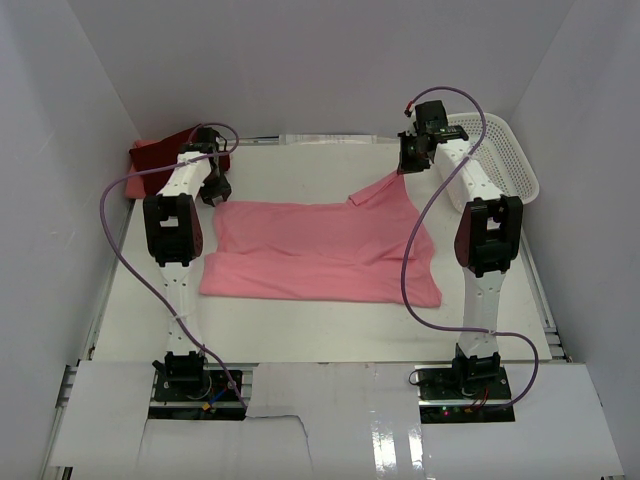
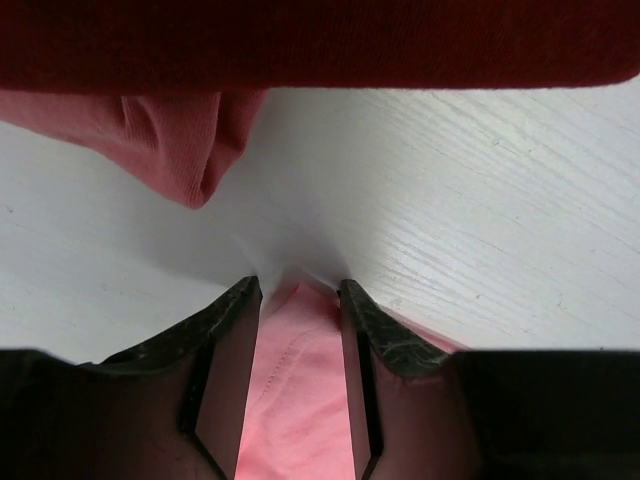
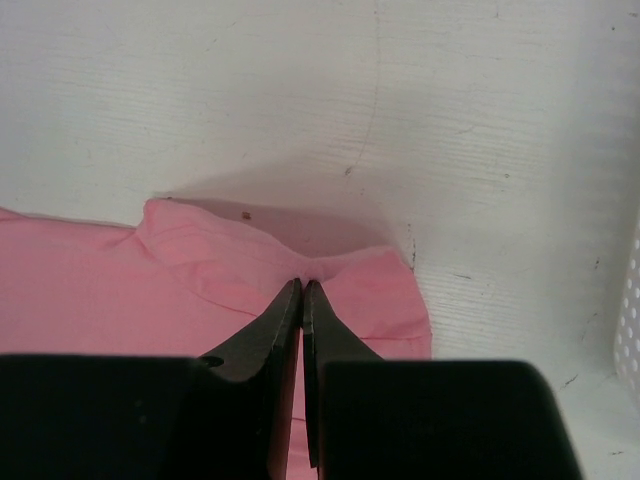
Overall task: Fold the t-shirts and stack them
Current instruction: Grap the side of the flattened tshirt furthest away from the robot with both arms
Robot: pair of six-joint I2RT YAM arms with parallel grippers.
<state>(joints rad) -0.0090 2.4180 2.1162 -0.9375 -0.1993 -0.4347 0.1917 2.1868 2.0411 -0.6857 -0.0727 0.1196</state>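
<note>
Pinching the sleeve of the light pink t-shirt (image 1: 320,255) with the right gripper (image 3: 302,283), with fingers pressed tight together on a small ridge of cloth right at the tips. Holds that sleeve slightly raised off the table (image 1: 300,330), likely for swinging it inward over the body as a fold. Leaves the rest of the shirt spread flat, behind and to the left of those fingers. Straddles the bottom hem corner with the left gripper (image 2: 300,290), fingers apart, with pink cloth lying between them and running back under the wrist. Hard to tell from this view about real contact between pads and fabric; looks poised to close, not yet clamped, probably for moving both corners together. Shows the dark maroon t-shirt (image 2: 320,40) well ahead of the left fingertips, with the salmon pink t-shirt (image 2: 170,140) poking out just nearer, ahead and to the left. Places the white basket (image 1: 505,150) off to the right of the right fingers, apart from the cloth.
</note>
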